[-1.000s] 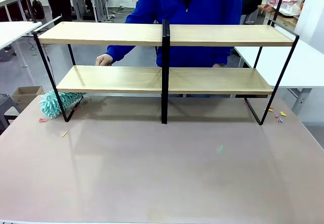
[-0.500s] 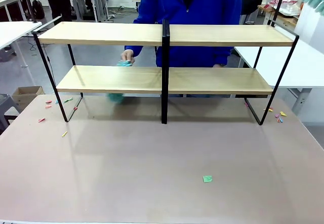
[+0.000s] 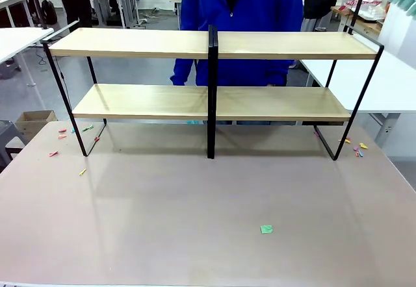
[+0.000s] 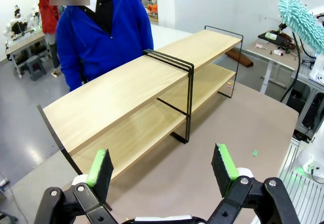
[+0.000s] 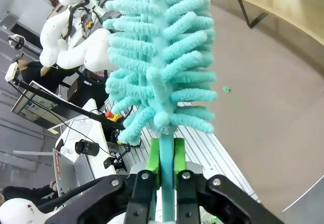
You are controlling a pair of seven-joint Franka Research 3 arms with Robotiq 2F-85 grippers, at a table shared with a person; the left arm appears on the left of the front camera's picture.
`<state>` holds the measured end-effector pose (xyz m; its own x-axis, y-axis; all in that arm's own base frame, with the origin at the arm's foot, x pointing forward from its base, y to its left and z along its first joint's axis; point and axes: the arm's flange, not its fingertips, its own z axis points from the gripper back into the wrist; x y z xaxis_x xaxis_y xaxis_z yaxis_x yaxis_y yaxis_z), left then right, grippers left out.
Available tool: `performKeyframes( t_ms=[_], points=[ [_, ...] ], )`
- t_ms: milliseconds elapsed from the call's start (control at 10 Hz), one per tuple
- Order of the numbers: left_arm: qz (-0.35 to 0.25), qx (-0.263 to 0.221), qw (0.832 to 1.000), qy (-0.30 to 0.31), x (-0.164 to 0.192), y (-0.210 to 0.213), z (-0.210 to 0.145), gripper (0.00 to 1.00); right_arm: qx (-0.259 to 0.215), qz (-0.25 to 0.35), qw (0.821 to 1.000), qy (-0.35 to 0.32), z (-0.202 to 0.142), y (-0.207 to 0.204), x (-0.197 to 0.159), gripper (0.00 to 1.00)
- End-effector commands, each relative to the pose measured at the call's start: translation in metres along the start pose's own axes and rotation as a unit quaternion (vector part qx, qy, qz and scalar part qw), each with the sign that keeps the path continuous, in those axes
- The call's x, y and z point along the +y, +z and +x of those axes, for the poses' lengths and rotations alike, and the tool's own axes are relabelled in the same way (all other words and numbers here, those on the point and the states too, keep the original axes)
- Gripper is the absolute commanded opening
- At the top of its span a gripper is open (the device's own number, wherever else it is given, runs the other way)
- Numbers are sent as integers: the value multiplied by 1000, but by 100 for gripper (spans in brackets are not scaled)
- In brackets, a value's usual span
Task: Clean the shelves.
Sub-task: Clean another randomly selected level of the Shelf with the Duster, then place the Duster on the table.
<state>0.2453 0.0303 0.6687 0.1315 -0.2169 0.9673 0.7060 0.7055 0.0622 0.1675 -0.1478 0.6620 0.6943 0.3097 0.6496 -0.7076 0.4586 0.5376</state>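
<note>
Across the far half of the table [image 3: 195, 235] stand the shelves [image 3: 149, 101], two light-wood boards in a black frame with a centre post, well apart from both grippers. A person in a blue top [image 3: 244, 14] stands just behind them. Nearer the camera, the left gripper [image 4: 162, 165] hangs above the table with its green-padded fingers [image 4: 99, 167] spread wide and nothing between them. Off to the right side, the right gripper [image 5: 165, 163] is raised, pads clamped tight on the handle of a teal duster [image 5: 162, 57]. A green scrap [image 3: 266, 229] lies on the table.
</note>
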Motion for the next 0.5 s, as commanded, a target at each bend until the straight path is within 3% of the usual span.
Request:
performKeyframes(
  t_ms=[0,400],
  points=[
    [5,3,1000,2,-1,-2,-1,100,4,-3,1000,14,0,3,2,12],
    [5,3,1000,2,-1,-2,-1,100,4,-3,1000,14,0,3,2,12]
  ],
)
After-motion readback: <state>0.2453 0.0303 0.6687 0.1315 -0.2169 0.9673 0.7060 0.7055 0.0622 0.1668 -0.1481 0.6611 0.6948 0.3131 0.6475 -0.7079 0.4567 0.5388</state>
